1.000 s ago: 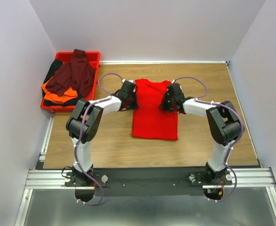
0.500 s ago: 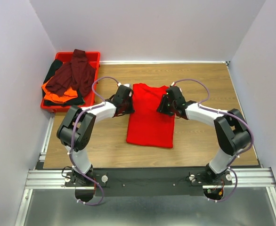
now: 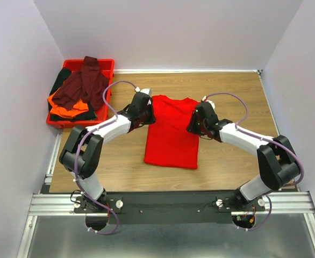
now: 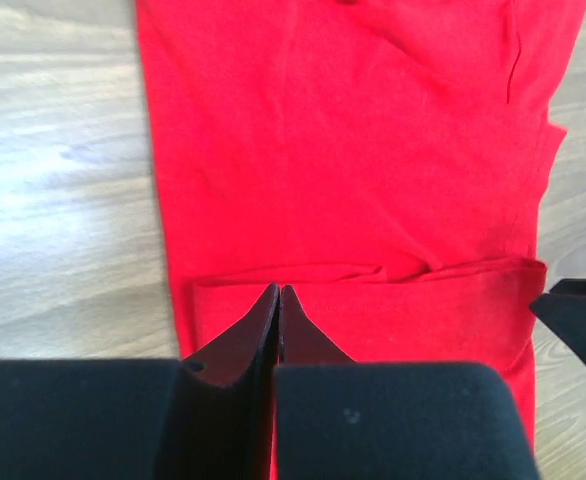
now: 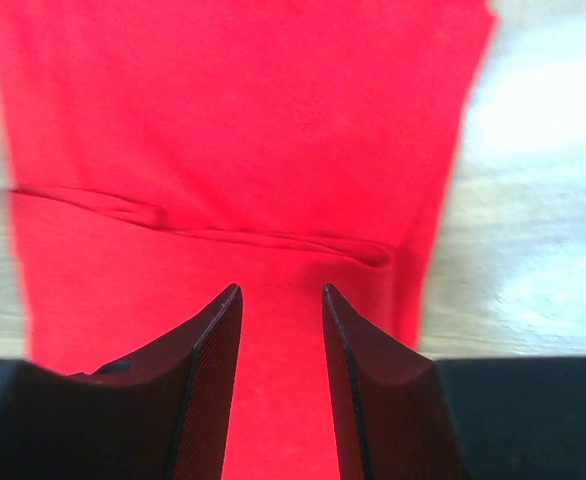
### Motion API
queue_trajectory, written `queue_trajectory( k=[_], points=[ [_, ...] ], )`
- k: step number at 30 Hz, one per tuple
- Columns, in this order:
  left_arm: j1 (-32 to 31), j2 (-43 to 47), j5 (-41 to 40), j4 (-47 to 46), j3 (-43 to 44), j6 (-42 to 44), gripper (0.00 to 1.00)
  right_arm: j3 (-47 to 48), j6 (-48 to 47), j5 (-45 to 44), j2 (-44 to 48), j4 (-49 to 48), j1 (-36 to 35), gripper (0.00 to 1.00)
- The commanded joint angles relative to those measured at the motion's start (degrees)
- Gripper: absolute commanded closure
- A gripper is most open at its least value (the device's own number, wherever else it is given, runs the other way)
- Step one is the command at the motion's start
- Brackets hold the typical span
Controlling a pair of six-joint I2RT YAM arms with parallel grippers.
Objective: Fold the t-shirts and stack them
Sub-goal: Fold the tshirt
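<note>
A bright red t-shirt point(image 3: 171, 140) lies flat on the wooden table, folded into a long rectangle, with a creased band across its far end point(image 4: 373, 272) point(image 5: 233, 238). My left gripper point(image 3: 145, 111) point(image 4: 280, 288) sits over the shirt's far left corner, its jaws together with only a hairline slit and no cloth showing between them. My right gripper point(image 3: 197, 122) point(image 5: 281, 288) stands open over the far right corner with nothing between its fingers. The dark maroon t-shirt point(image 3: 85, 86), the orange one point(image 3: 63, 105) and the black one point(image 3: 58, 83) lie heaped in the tray.
The rigid red plastic tray point(image 3: 108, 63) stands at the back left corner, against the wall. Bare wood point(image 3: 238, 97) shows to the right of and behind the red shirt. Grey walls close in the table on three sides.
The red shirt has slid a little to the left and toward the near edge. The right gripper has opened and drawn off to the right; the left gripper has risen off the shirt.
</note>
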State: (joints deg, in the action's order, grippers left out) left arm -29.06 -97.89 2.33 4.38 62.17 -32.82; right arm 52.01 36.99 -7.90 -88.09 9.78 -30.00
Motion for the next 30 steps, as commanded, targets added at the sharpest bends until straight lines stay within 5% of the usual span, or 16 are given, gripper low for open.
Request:
queue_trajectory(
  k=[1,23,27,30],
  points=[
    [-1.0,-2.1,-0.8,-0.1,-1.4,-0.3,0.93,-1.8,-0.7,-3.7,-2.5,2.2,0.5,0.56],
    [-1.2,-5.4,-0.7,-2.1,-5.0,-2.8,0.96,-3.8,-1.6,-1.0,-5.0,2.2,3.1,0.57],
    [-0.7,-2.6,-0.7,-1.1,-3.6,-2.2,0.92,-3.0,-2.4,2.4,-1.7,3.0,4.9,0.54],
    [-0.5,0.6,-0.8,0.1,-2.7,-2.0,0.81,-2.4,-2.4,3.2,1.3,5.2,6.3,0.46]
  ],
)
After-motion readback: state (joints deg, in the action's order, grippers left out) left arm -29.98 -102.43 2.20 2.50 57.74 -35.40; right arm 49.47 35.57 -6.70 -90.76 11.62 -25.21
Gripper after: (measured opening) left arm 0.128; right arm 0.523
